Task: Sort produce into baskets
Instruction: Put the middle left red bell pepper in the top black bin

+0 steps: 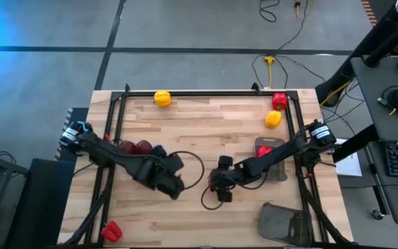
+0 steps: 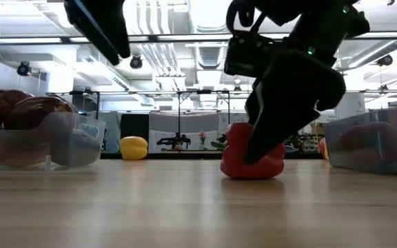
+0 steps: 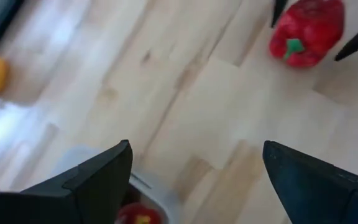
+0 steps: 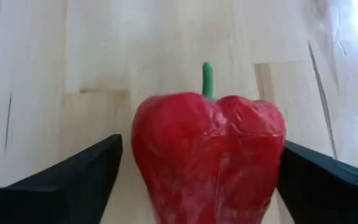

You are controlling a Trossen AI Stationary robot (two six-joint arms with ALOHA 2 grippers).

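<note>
Glossy bright red pepper with a green stem (image 4: 209, 155) sits on the light wooden slatted table (image 1: 206, 124), near its middle, stem pointing away from the right wrist. Right gripper (image 1: 221, 185) is down at table level straddling it: fingers spread wide, one dark finger (image 4: 73, 177) on each flank. Right wrist view shows a sliver of gap on the left side only, so not clamped yet; in the low view the gripper body covers part of the pepper and contact can't be confirmed there.

Left gripper (image 1: 173, 181) hangs above the table just to the left of that pepper, fingers (image 3: 98, 180) parted wide, nothing between them.

Relative to the red pepper:
- clear plastic tray with dark maroon apples (image 1: 135, 147): left of it and further toward the far edge, near the left arm
- dark grey tray (image 1: 271, 160) holding a red piece: right of it, under the right arm
- second translucent grey tray (image 1: 282, 223): right, toward the near edge
- yellow pepper (image 1: 162, 99): at the far edge, left side
- another yellow pepper (image 1: 273, 119) and a red pepper (image 1: 279, 101) touching each other near the far right corner
- one more red pepper (image 1: 111, 231): near left corner
</note>
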